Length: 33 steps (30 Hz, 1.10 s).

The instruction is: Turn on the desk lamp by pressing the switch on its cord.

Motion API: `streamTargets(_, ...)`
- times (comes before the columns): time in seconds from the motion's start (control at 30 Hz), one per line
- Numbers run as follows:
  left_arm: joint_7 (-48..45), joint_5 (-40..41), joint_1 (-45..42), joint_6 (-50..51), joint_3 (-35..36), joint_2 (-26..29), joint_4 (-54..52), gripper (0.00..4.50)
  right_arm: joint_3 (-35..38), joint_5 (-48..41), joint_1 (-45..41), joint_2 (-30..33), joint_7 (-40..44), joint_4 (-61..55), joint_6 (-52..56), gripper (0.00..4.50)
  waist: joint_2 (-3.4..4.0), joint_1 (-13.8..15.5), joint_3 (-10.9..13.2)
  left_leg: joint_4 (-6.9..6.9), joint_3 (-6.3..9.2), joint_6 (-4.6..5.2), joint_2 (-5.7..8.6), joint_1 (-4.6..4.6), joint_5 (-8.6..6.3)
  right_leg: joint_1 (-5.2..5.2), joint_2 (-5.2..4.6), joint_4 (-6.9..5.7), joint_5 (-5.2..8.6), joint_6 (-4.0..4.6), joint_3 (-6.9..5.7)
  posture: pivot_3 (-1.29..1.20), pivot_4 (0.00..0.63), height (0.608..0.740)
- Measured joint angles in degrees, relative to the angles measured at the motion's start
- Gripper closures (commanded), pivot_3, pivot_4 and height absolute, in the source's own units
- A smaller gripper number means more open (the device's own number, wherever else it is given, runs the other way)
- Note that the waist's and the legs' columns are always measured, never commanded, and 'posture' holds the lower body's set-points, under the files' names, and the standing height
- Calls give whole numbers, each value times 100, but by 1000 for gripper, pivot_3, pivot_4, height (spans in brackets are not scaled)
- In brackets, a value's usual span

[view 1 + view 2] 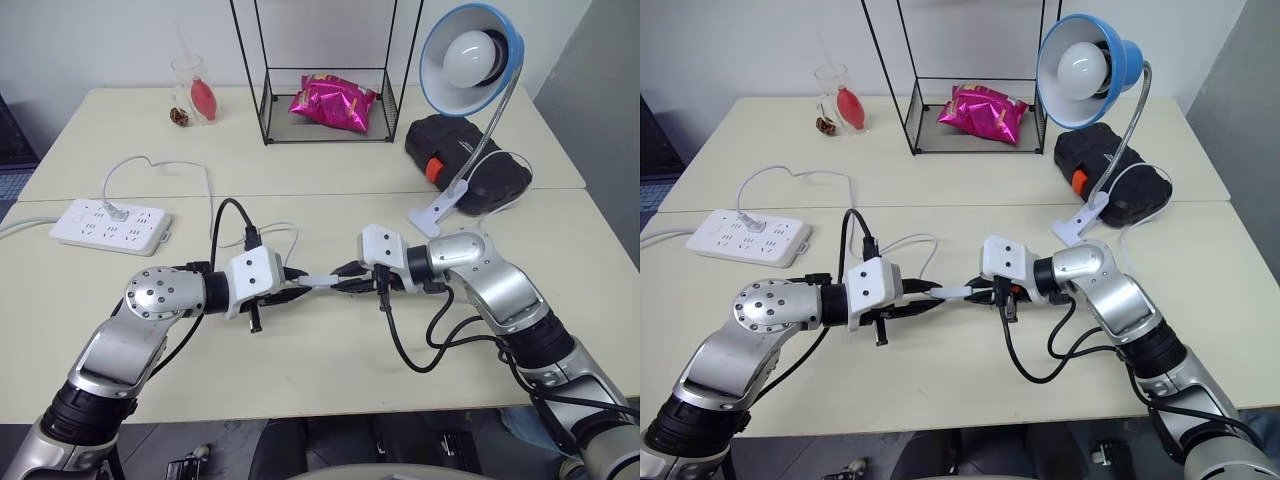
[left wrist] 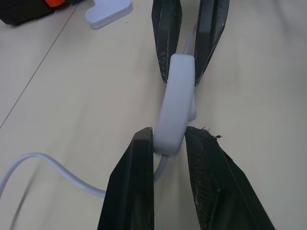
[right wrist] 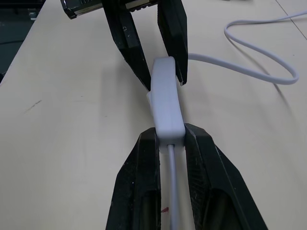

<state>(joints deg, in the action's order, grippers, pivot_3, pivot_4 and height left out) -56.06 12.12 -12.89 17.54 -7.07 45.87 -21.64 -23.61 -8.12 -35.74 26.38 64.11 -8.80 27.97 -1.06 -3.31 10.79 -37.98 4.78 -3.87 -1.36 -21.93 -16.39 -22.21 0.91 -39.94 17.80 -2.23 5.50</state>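
In the two head views, the switch (image 1: 318,280) is only a small white bar held just above the counter (image 1: 330,350), between the left claw (image 1: 297,285) and the right claw (image 1: 340,281), which point at each other. The wrist views show more. In the left wrist view, the left claw's two fingers (image 2: 136,182) are closed on one end of the switch, and the right claw is clamped on the other end. The right wrist view shows the same grip from the other side, with the cord (image 3: 249,45) making a loop on the counter behind.

The head views show what the wrist views do not. The desk lamp (image 1: 470,58) stands at the far right, and its white clip base (image 1: 437,213) lies on the counter; the bulb does not look lit. A black case (image 1: 470,160) lies behind the base. The cord goes to a power strip (image 1: 110,225) on the left.

A wire frame box (image 1: 325,100) at the back holds a pink snack bag (image 1: 333,101). A clear glass (image 1: 195,90) beside it holds something red.
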Motion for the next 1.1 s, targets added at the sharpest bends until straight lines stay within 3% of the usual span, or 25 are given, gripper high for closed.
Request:
streamTargets(0.13, -109, -56, 99, -274, 32, 91, 23, 2211, -11, -40, -2, -68, 10, 0, 0, 4140, 0, 2, 0, 1, 0, 0, -2, 0, 0, 0, 0, 0, 0, 0, 1, 0, 150, 740)
streamTargets(0.37, -352, 530, 171, -10, 234, 149, -352, 2211, -19, -64, -2, -77, 63, 0, 0, 4140, 0, 2, 0, -1, 0, 0, 0, -2, 0, 0, -1, 0, 0, 0, 0, 0, 150, 740)
streamTargets(1.1, -307, -30, -144, -167, -51, 9, 28, 2211, -25, -155, -37, -153, 68, 0, 9, 4140, 0, 3, 0, -1, 0, 0, 0, -1, 0, 0, 0, 0, 0, 0, -1, 0, 150, 740)
